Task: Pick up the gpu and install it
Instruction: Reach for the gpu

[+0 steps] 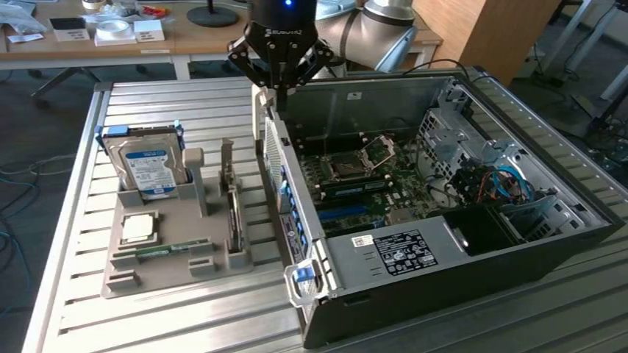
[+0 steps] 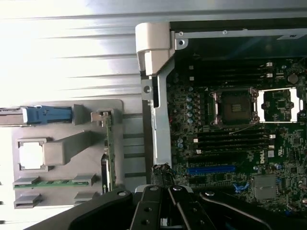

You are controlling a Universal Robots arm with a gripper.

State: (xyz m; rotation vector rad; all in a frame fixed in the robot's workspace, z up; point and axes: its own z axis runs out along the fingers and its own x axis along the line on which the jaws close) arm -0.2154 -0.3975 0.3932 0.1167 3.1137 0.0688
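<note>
The gpu (image 1: 232, 209) stands on its edge in a slot of the grey parts holder (image 1: 157, 272), to the exterior view's left of the open computer case (image 1: 432, 243). In the wrist view the gpu (image 2: 108, 148) shows as a thin edge beside the case wall. My gripper (image 1: 282, 101) hangs shut and holds nothing, above the case's left wall near its back corner, well apart from the gpu. The wrist view looks past the shut gripper (image 2: 164, 199) at the motherboard (image 2: 235, 143) and its blue card slot (image 2: 211, 169).
The holder also carries a silver hard drive (image 1: 149, 170), a processor chip (image 1: 137, 226) and a green memory stick (image 1: 167, 248). The ribbed metal table (image 1: 176, 323) bears everything. Cables and drive cages (image 1: 496, 184) fill the case's right side. A desk (image 1: 118, 40) stands behind.
</note>
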